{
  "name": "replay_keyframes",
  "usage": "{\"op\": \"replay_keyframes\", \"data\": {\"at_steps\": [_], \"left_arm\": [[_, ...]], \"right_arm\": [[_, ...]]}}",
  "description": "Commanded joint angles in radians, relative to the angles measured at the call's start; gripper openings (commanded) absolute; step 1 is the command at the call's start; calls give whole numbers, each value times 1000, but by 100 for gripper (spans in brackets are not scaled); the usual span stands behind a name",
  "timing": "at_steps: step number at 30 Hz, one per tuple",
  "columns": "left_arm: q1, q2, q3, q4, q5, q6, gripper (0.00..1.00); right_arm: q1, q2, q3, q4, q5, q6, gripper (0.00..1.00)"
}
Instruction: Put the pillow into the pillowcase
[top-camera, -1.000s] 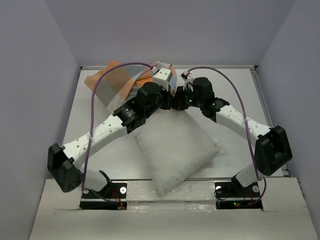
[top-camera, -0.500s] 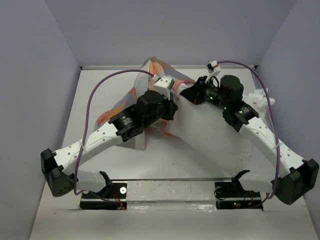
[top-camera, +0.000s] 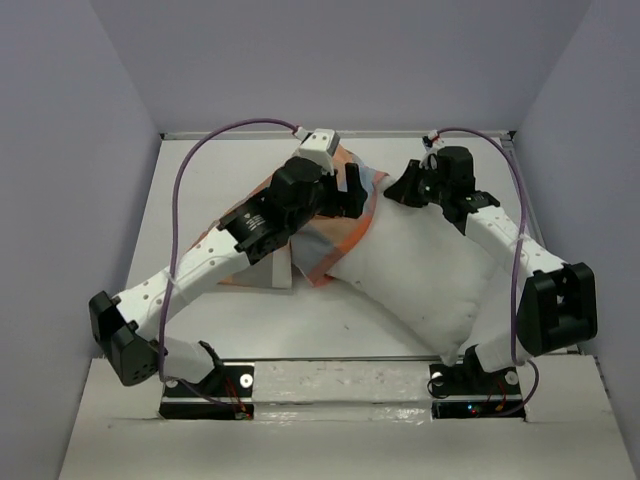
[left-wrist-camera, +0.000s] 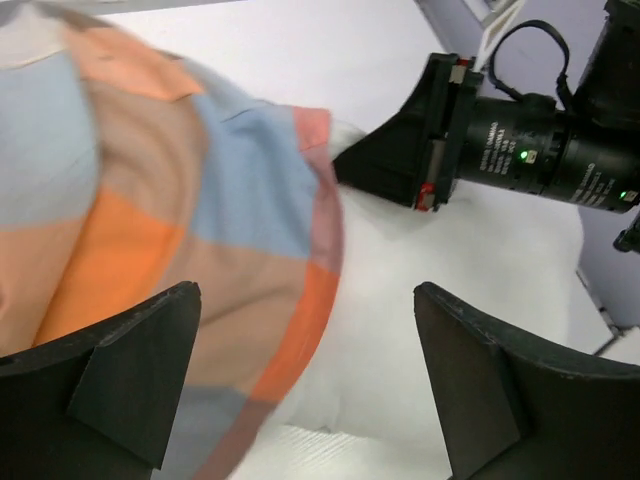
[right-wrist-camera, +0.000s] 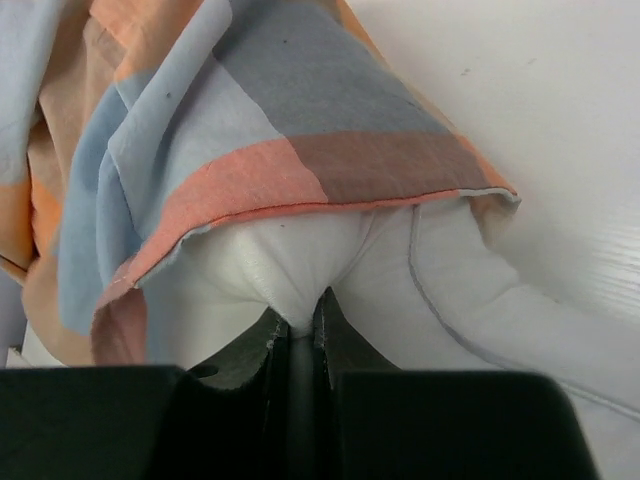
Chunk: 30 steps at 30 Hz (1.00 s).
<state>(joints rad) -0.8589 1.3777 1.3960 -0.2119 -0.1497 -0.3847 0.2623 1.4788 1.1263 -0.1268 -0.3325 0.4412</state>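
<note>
Since the earlier frames the left gripper (top-camera: 352, 186) has gone from pressed together to spread wide. The pillowcase (top-camera: 335, 240) now drapes over the far corner of the pillow (top-camera: 425, 275), which lies slantwise on the table (top-camera: 230, 330) from that corner toward the right arm's base. From above, the right gripper (top-camera: 398, 186) sits at that same far corner, just beside the left one. The left wrist view shows its own fingers well apart, with only cloth lying below them (so it holds nothing), and the case's hem lapped over the white fabric. The right wrist view shows the jaws pinching a fold of the pillow, just under the case's open hem. By my judgement the step in hand is feeding the first corner in, and only that corner is covered. Next, the left gripper likely needs to retake the hem and draw it along the pillow while the right pushes deeper.
</note>
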Motion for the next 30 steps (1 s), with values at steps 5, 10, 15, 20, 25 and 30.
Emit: {"op": "replay_keyframes", "data": {"at_steps": [5,10,15,20,25,30], "left_arm": [[-72,-296,-409,-348,-488,-133,94],[-85,-316,-584,-324,-498,-341,95],[33,-266,-712,-83,-548,-309,97],[130,-123,-701,66,-606,-238,98],[173,56,-595,132,-640,-166,97],[189,165,-534,169,-700,-155,88]], "right_arm": [[-31,11,40,88,-28,-29,0],[-31,-6,23,116,-80,-22,0],[-31,-26,6,116,-138,-32,0],[-31,-45,-11,148,-157,-42,0],[-31,-46,-11,154,-194,-44,0],[-31,-49,-16,162,-217,-44,0]]}}
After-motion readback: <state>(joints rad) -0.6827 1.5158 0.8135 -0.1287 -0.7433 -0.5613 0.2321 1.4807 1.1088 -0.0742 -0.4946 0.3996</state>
